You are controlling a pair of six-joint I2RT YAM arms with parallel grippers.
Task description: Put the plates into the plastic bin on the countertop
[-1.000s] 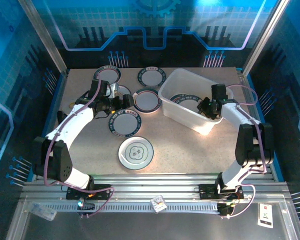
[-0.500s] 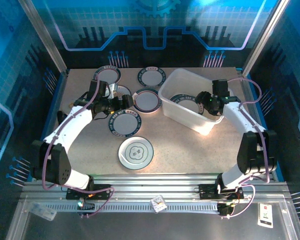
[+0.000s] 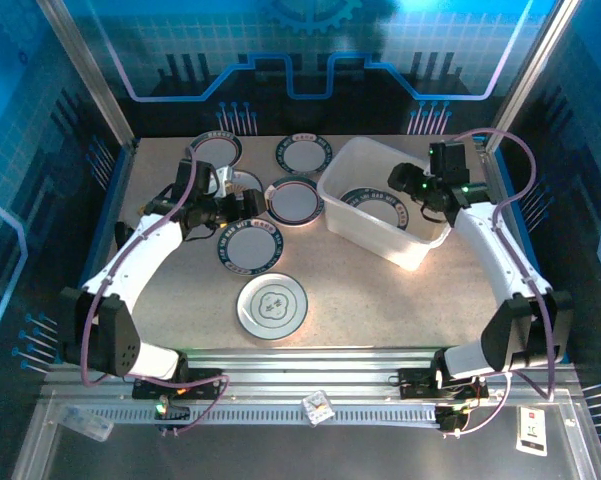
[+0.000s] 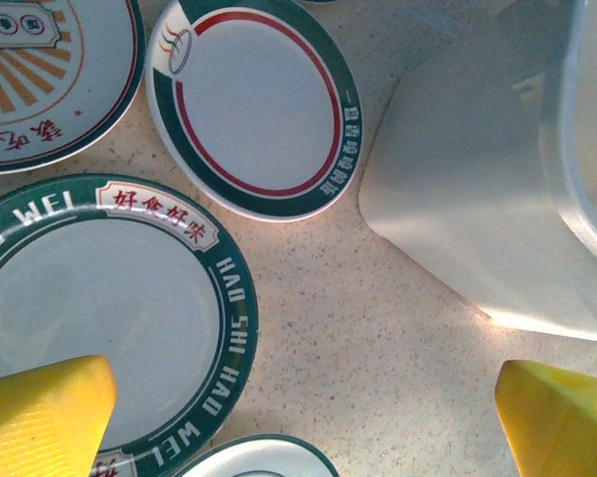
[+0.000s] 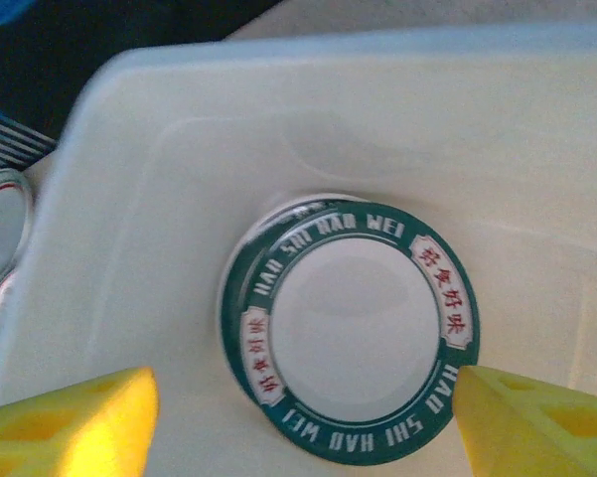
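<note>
Plates (image 4: 99, 318) stiff, glossy, likely slippery, breakable; flat on counter (image 4: 377, 328), pinch at rim. Left hand (image 4: 298, 422) open above them; right hand (image 5: 303, 427) open over bin (image 5: 179, 149).

The table (image 3: 380, 290) is beige with fine dark speckles. The bin (image 3: 400, 245) is milky white and translucent. The plate in the bin (image 5: 363, 328) has a pale centre and a dark green rim bearing white letters and red characters on white panels. The ringed plate (image 4: 250, 104) is white with a red ring inside a green rim; the sunburst plate (image 4: 40, 79) has orange rays. The near plate (image 3: 272, 306) has a grey floral centre. The left claw (image 4: 298, 397) and right claw (image 5: 308, 397) have yellow fingers (image 4: 45, 412).
</note>
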